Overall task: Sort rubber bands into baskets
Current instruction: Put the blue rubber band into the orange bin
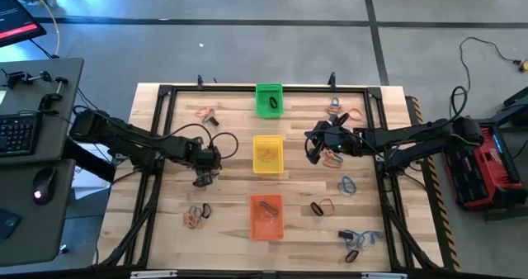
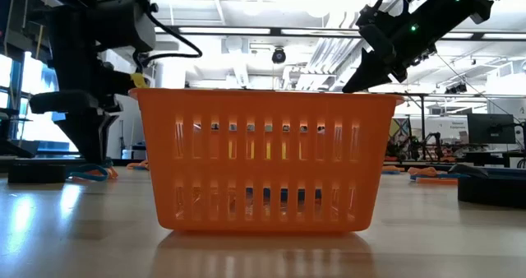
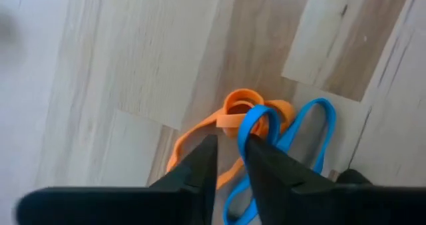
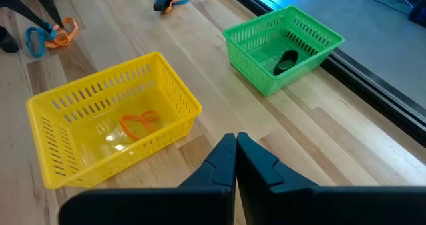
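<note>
Left gripper low over two tangled thin rubber loops, centre-left of the high view.
Its fingers, slightly apart, straddle the blue rubber band; the orange rubber band lies just beside. Right gripper is pressed together near the yellow plastic basket.

From my station, the high view is evenly lit, with soft shadows under both arms on the table. The low view is backlit: ceiling lights glare white, and the orange basket glows translucent, reflecting faintly on the wood. The left wrist view is soft, its near fingers blurred. The right wrist view is crisp.
</note>
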